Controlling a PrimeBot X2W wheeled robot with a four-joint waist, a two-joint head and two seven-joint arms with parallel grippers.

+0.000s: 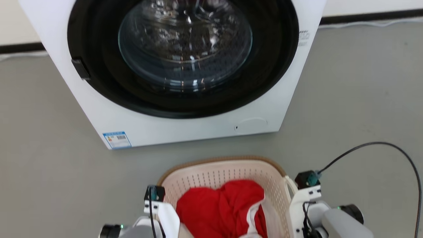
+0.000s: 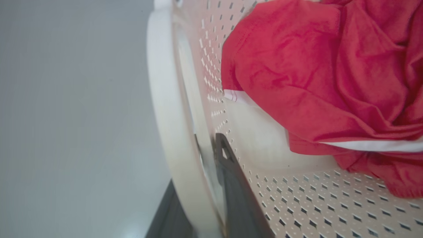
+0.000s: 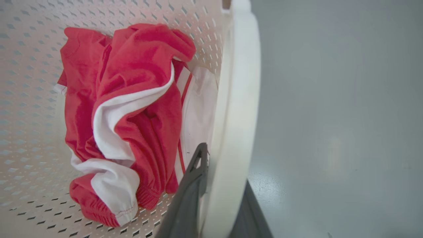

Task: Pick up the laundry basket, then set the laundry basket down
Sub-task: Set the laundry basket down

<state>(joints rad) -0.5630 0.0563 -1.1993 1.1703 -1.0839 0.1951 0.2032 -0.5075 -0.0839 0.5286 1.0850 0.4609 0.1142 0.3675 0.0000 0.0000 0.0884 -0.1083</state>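
Big white front-loading washing machine [image 1: 198, 129] blocks the way ahead; bare grey floor [image 1: 49, 172] lies open left, a black cable [image 1: 380, 143] loops right.
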